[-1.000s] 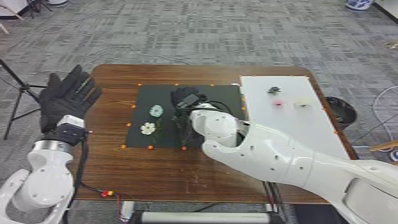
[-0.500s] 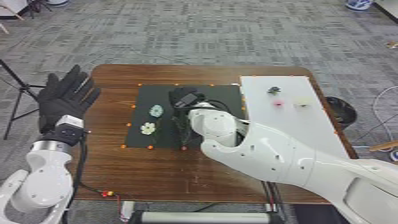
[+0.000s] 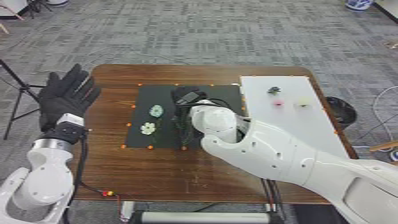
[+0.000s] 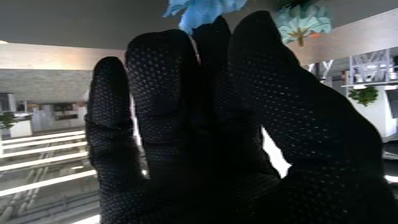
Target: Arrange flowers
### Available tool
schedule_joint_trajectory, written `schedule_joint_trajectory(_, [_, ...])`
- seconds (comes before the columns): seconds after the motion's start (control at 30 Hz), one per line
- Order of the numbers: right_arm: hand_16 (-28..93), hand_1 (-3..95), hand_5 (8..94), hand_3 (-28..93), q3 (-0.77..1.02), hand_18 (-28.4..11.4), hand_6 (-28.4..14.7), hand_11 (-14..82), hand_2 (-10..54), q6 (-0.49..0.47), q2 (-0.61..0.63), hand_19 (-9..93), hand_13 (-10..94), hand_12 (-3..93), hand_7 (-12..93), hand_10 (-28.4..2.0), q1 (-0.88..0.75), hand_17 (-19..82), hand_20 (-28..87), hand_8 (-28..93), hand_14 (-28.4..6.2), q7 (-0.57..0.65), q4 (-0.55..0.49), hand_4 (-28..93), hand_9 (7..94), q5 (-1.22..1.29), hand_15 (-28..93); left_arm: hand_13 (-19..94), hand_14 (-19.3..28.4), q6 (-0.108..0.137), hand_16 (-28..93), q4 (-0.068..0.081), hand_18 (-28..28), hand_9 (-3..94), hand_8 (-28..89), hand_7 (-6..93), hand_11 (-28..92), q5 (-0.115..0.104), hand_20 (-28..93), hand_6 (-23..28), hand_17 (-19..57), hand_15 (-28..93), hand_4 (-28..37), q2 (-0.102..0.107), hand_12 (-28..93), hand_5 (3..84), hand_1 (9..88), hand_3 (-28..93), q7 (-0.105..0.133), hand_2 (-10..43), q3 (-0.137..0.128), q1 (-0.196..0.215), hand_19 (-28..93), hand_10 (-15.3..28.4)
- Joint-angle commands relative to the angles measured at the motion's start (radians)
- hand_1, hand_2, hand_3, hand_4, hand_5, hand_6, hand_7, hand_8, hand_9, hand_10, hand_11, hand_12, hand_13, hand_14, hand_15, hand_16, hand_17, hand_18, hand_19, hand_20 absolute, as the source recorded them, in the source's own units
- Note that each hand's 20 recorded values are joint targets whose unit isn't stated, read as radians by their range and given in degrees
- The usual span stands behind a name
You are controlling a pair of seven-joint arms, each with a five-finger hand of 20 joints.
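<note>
In the right wrist view, the blue flower (image 4: 202,12) is situated just beyond the right hand's (image 4: 169,110) extended, uncurled fingertips; no hold is visible. Stem axis: cannot be determined. The right hand, over the dark mat (image 3: 142,97), is nearer than the open left hand (image 3: 67,97).

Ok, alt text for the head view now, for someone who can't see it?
The robot's right hand is over a dark mat on a brown table, beside a pale blue flower and a white flower. Small dark, pink and pale yellow items lie on a white sheet to the right; the left hand is open at far left.
</note>
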Motion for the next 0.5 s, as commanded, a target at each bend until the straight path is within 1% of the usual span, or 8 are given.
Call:
schedule_joint_trajectory(0.03, [41, 52.9, 68.4, 71, 0.025, -21.5, -2.3, 15.8, -9.5, 0.011, -0.001, 70, 65, 16.6, 20, -13.1, 0.002, 28, 34, 1, -7.4, 0.001, -0.011, -27, 63.8, -0.001, 56, 18, 12.9, 0.008, -2, 0.002, 13.7, 26.0, -7, 4.7, 14, -0.002, 8, 8.6, -6.9, 12, -28.3, 0.001, 9, 37.3, 26.4, 65, -0.004, 16.1, 0.002, 0.003, 31, 13.6])
schedule_joint_trajectory(0.1, [41, 52.4, 67.8, 72, 0.057, -21.6, -2.2, 15.9, -9.5, -0.037, -0.003, 70, 65, 16.7, 20, -13.2, -0.011, 28, 34, 0, -7.4, -0.008, -0.024, -27, 64.1, -0.009, 56, 18, 12.9, 0.01, -2, 0.0, 13.7, 26.0, -7, 4.8, 14, -0.001, 8, 8.6, -6.9, 12, -28.3, -0.001, 9, 37.3, 26.5, 65, -0.003, 16.1, -0.002, 0.008, 31, 13.6])
schedule_joint_trajectory(0.13, [41, 52.4, 67.3, 72, 0.068, -21.5, -2.1, 16.4, -9.5, -0.06, -0.002, 70, 65, 16.9, 20, -13.2, -0.011, 28, 34, 0, -7.4, -0.015, -0.027, -27, 64.3, -0.007, 56, 18, 12.9, 0.01, -2, 0.005, 13.6, 26.0, -7, 4.8, 14, -0.001, 8, 8.6, -6.9, 12, -28.3, -0.002, 9, 37.3, 26.4, 65, -0.003, 16.1, 0.002, 0.002, 31, 13.6])
schedule_joint_trajectory(0.23, [41, 53.1, 66.4, 72, 0.087, -21.5, -1.8, 16.6, -9.5, -0.039, -0.003, 69, 64, 17.1, 21, -13.1, -0.021, 27, 33, -1, -7.1, -0.016, -0.033, -27, 64.3, -0.007, 56, 18, 13.0, 0.01, -2, 0.012, 13.7, 26.0, -7, 4.8, 14, 0.0, 8, 8.6, -6.9, 13, -28.3, -0.006, 9, 37.3, 26.5, 65, -0.007, 16.1, 0.003, -0.002, 31, 13.7])
schedule_joint_trajectory(0.4, [41, 53.5, 66.0, 70, 0.151, -21.2, -2.2, 15.7, -9.5, -0.071, 0.021, 68, 64, 16.8, 22, -13.3, -0.053, 27, 32, 0, -6.8, -0.007, -0.096, -27, 63.0, 0.007, 55, 18, 13.0, 0.011, -2, -0.001, 13.7, 26.1, -7, 4.7, 14, 0.001, 8, 8.7, -6.9, 12, -28.3, -0.015, 9, 37.3, 26.6, 65, -0.009, 16.1, -0.009, 0.023, 30, 13.8])
schedule_joint_trajectory(0.43, [41, 53.4, 65.8, 71, 0.174, -21.2, -2.2, 15.6, -9.5, -0.081, 0.031, 68, 64, 16.8, 22, -13.4, -0.063, 27, 32, 0, -6.8, -0.009, -0.113, -27, 62.8, 0.01, 55, 18, 12.9, 0.01, -2, -0.001, 13.7, 26.1, -7, 4.7, 14, 0.001, 8, 8.7, -6.9, 12, -28.3, -0.017, 9, 37.3, 26.7, 65, -0.009, 16.1, -0.009, 0.023, 30, 13.8])
schedule_joint_trajectory(0.47, [41, 53.1, 65.2, 70, 0.183, -21.3, -2.2, 15.4, -9.5, -0.08, 0.058, 68, 64, 16.8, 21, -13.6, -0.076, 27, 32, -1, -7.1, 0.013, -0.16, -27, 62.2, 0.022, 55, 18, 12.9, 0.005, -2, -0.021, 13.7, 26.1, -7, 4.6, 14, 0.001, 8, 8.7, -6.9, 12, -28.3, -0.021, 9, 37.3, 26.7, 65, -0.001, 16.1, -0.02, 0.052, 30, 13.7])
schedule_joint_trajectory(0.5, [41, 52.8, 64.9, 71, 0.217, -21.4, -2.2, 15.2, -9.5, -0.098, 0.072, 68, 64, 16.8, 21, -13.6, -0.092, 27, 32, -2, -7.2, 0.009, -0.176, -26, 61.8, 0.02, 55, 18, 12.8, 0.011, -2, -0.022, 13.7, 26.1, -7, 4.6, 14, 0.002, 8, 8.7, -6.9, 12, -28.3, -0.02, 9, 37.3, 26.7, 65, 0.002, 16.1, -0.014, 0.048, 30, 13.7])
